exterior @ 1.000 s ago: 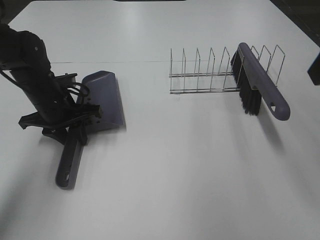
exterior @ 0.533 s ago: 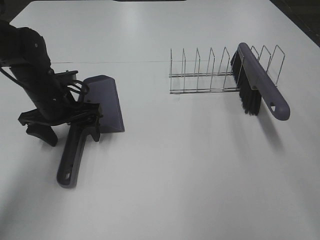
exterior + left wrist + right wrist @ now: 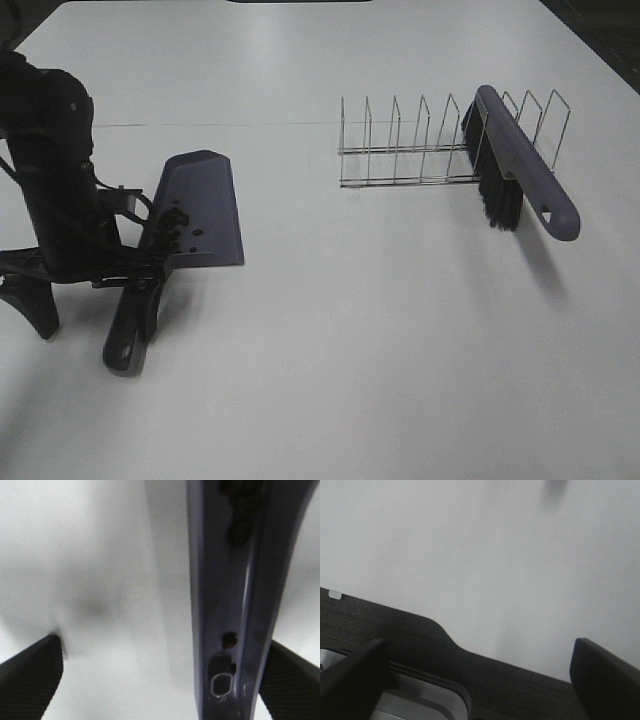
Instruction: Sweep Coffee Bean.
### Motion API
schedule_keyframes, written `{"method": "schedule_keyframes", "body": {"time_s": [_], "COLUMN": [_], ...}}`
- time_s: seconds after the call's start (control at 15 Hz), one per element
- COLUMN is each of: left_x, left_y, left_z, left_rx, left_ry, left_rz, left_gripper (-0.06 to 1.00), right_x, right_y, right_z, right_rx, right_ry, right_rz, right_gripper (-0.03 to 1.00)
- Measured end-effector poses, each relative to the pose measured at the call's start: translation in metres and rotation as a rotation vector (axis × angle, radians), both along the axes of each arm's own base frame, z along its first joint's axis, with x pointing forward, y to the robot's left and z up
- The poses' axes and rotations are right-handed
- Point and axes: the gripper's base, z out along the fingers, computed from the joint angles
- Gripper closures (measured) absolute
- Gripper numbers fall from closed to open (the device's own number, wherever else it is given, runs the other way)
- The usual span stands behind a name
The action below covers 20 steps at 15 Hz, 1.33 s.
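The purple dustpan lies flat at the table's left, its handle pointing to the front. Several tiny dark coffee beans sit at the pan's back by the handle. In the left wrist view some beans lie bunched on the handle and one bean lies near its hanging hole. My left gripper is open and straddles the handle without holding it. The purple brush with black bristles leans on the wire rack. My right gripper is open and empty over the table's edge.
The wire rack stands at the back right of the white table. In the right wrist view the table edge borders dark flooring, with a grey-white object below it.
My left gripper has let go of the dustpan handle, opened wide and drawn back toward the front left. The dustpan has shifted slightly, and its inside with the beans now shows.
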Motion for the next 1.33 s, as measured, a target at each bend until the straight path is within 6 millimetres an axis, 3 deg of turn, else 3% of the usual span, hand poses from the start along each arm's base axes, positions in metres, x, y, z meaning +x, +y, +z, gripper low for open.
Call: {"method": "schedule_keyframes", "body": {"time_s": [0.13,0.2,0.27,0.47,0.6,0.73,0.8,1.33], "left_x": [0.001,0.001,0.000,-0.005,-0.014,-0.021,-0.040,-0.147], "left_y": [0.003,0.005,0.008,0.012,0.015,0.018,0.024,0.059], "left_z": [0.019,0.033,0.062,0.096,0.123,0.136,0.148,0.122], "left_rx": [0.024,0.033,0.034,0.032,0.022,0.017,0.016,0.031], "left_ry": [-0.057,-0.100,-0.185,-0.274,-0.330,-0.366,-0.391,-0.407], "left_rz": [0.012,0.012,0.015,0.008,0.010,0.008,-0.005,-0.031], "left_gripper": [0.00,-0.01,-0.01,-0.01,-0.01,-0.01,-0.01,-0.01], "right_x": [-0.007,-0.009,-0.013,-0.019,-0.024,-0.026,-0.029,-0.029], "right_y": [-0.001,-0.002,-0.002,-0.003,-0.003,-0.003,-0.004,-0.004], "right_z": [-0.010,-0.009,-0.010,-0.008,-0.006,-0.006,-0.005,-0.005], "right_rx": [-0.015,-0.020,-0.019,-0.018,-0.019,-0.018,-0.019,-0.018], "right_ry": [-0.010,-0.025,-0.046,-0.090,-0.123,-0.140,-0.158,-0.160], "right_rz": [0.009,0.009,0.009,0.008,0.007,0.007,0.007,0.007], "right_gripper": [0.11,0.11,0.11,0.11,0.11,0.11,0.11,0.11]}}
